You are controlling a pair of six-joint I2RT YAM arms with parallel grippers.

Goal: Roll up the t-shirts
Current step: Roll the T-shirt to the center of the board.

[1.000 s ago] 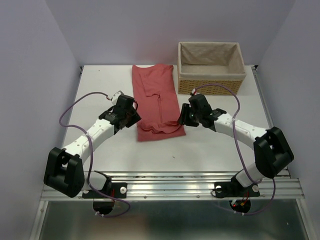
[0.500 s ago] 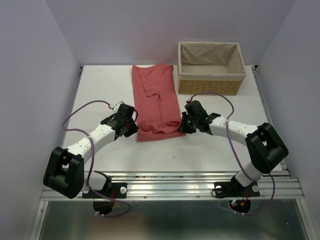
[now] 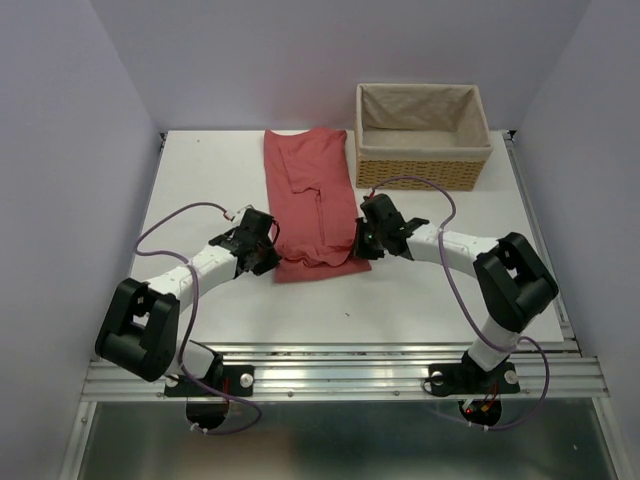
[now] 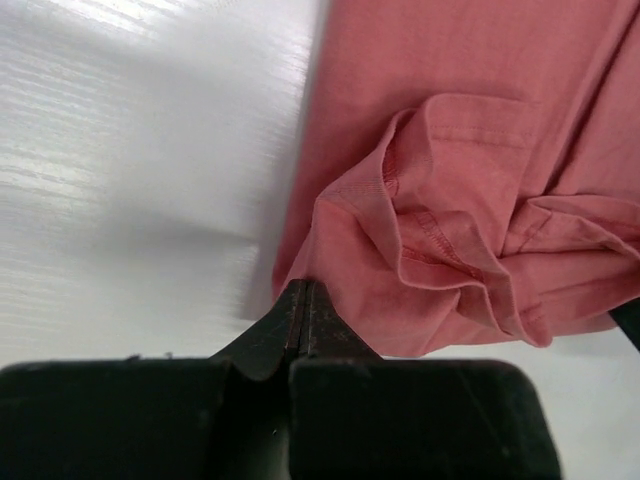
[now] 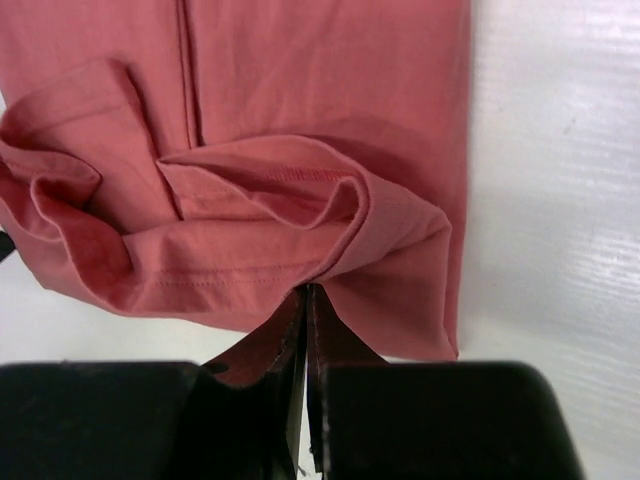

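Note:
A salmon-red t-shirt [image 3: 310,190] lies folded into a long strip down the middle of the white table [image 3: 200,180], its near end bunched in loose folds. My left gripper [image 3: 270,262] is low at the strip's near left corner. In the left wrist view its jaws [image 4: 303,288] are shut on the edge of the t-shirt [image 4: 470,150]. My right gripper [image 3: 360,245] is at the near right corner. The right wrist view shows its jaws [image 5: 307,292] pinched on a fold of the t-shirt [image 5: 300,100].
A wicker basket [image 3: 423,168] with a beige cloth lining stands at the back right, close beside the shirt's far end. Bare white table lies to the left of the shirt and along the near edge. Purple cables loop above both arms.
Both grippers have come down and inward to the shirt's near corners and have gone from part open to shut on the cloth. The shirt's near hem is slightly more bunched.

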